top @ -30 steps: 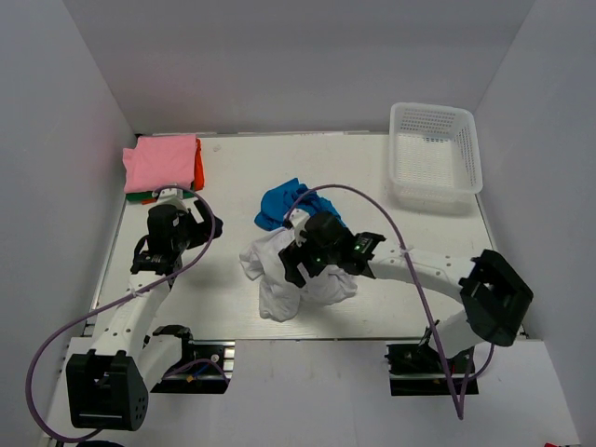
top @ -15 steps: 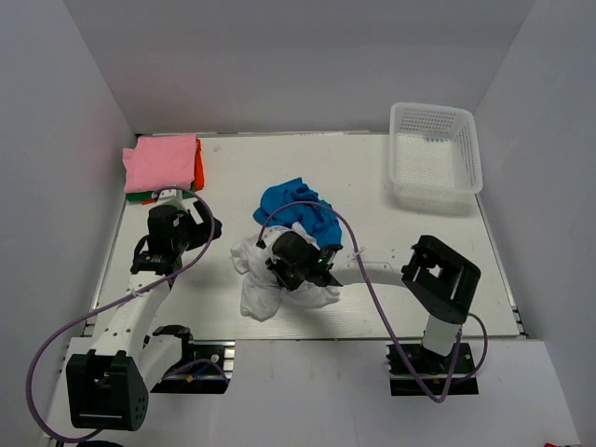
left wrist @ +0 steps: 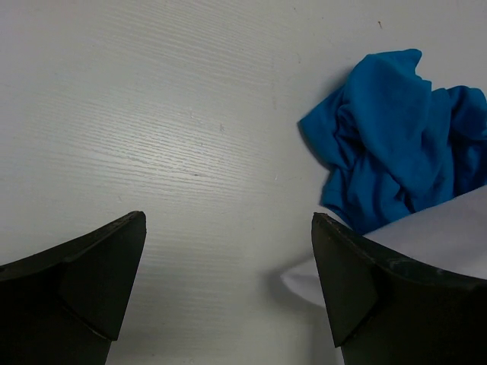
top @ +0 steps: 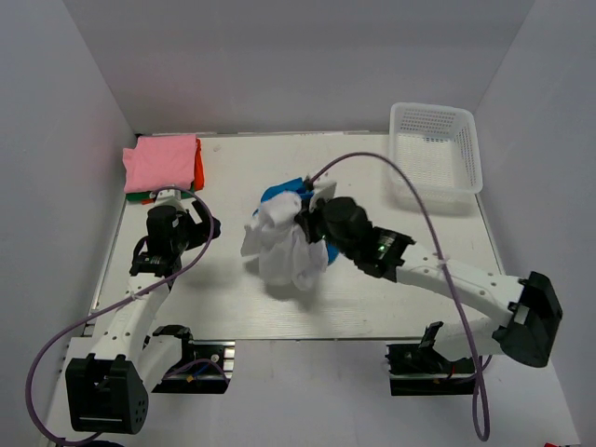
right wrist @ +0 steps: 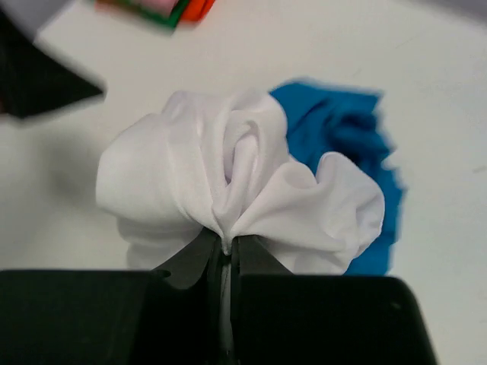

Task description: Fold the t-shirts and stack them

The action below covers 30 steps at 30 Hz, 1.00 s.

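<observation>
White shirt [top: 284,250] bunched at mid-table, one fold pinched tight in right gripper [right wrist: 226,247] jaws, cloth ballooning past fingertips. Blue shirt [top: 279,195] crumpled on table [top: 242,168] just behind it, partly covered. Left gripper [left wrist: 228,222] jaws wide, nothing between, over bare table left of both shirts. Pink shirt [top: 162,163] folded atop stack in far-left corner, orange-red shirt [top: 198,168] and green shirt [top: 140,196] edging out beneath. Basket [top: 436,154] far right, well apart

Back left, shirt stack [top: 163,163]; back right, basket [top: 433,194]
</observation>
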Available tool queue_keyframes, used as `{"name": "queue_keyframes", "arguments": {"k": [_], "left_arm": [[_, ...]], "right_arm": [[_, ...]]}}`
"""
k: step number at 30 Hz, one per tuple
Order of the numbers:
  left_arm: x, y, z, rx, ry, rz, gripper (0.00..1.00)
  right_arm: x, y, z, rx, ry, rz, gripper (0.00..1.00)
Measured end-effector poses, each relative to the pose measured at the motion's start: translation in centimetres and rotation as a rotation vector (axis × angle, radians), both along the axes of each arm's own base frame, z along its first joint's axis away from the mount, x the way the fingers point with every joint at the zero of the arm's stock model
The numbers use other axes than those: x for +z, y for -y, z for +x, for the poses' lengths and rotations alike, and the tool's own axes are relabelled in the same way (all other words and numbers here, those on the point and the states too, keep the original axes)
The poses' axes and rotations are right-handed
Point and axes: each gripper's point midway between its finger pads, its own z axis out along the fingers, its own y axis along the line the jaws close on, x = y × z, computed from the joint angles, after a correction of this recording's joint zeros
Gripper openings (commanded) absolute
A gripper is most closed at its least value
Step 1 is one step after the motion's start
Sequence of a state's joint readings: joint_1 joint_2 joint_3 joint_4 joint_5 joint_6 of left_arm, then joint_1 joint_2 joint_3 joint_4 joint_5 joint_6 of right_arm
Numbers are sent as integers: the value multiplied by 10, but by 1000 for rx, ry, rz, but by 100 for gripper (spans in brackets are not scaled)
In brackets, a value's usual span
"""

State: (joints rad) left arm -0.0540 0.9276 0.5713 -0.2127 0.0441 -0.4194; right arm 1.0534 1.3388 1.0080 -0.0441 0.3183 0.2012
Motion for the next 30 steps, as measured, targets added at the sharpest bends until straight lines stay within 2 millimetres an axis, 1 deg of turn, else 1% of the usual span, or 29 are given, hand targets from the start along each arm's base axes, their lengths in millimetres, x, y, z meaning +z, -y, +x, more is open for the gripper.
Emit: {"name": "queue_keyframes", "arguments": {"k": [1, 3, 5, 7, 8, 9, 11, 13, 15, 17, 18, 19, 20, 21, 22, 24, 26, 27, 30], "left_arm": [[0, 0, 0, 0, 0, 0, 100], [0, 0, 0, -1, 0, 0, 100], [-1, 0, 0, 0, -3, 0, 100], [-2, 0, 0, 0, -10, 0, 100], [-3, 0, -1, 0, -13, 1, 100], [-4, 0, -1, 0, -16, 1, 100], [-4, 0, -1, 0, -19, 1, 100], [-5, 0, -1, -1, -22, 1, 100], [-3, 0, -1, -2, -20, 1, 100], [-3, 1, -1, -8, -20, 2, 100], [-3, 1, 0, -11, -21, 1, 100], [-3, 2, 0, -15, -22, 2, 100], [-5, 2, 0, -17, -27, 1, 100], [-6, 3, 0, -20, -33, 1, 100], [-8, 3, 0, -23, -40, 1, 100], [-13, 4, 0, -28, -56, 1, 100], [-17, 6, 1, -40, -73, 0, 100], [-19, 7, 1, -49, -80, 1, 100], [-25, 10, 0, -76, -101, 5, 100]], "right_arm": [[25, 8, 11, -47, 48, 49, 0], [67, 25, 36, -147, 142, 108, 0], [100, 43, 60, -237, 226, 146, 0], [127, 64, 81, -319, 302, 159, 0], [141, 77, 92, -363, 342, 153, 0], [149, 85, 98, -386, 370, 141, 0], [188, 115, 120, -481, 450, 144, 0], [226, 141, 138, -564, 526, 147, 0], [257, 167, 155, -644, 590, 154, 0], [278, 193, 174, -723, 631, 144, 0], [285, 206, 185, -759, 644, 135, 0], [285, 220, 198, -793, 647, 112, 0], [284, 231, 212, -817, 642, 95, 0], [281, 244, 228, -843, 634, 76, 0], [274, 255, 245, -858, 616, 59, 0], [250, 281, 277, -895, 566, 12, 0], [209, 309, 306, -925, 486, -40, 0], [184, 322, 317, -936, 429, -67, 0], [109, 358, 344, -965, 259, -88, 0]]}}
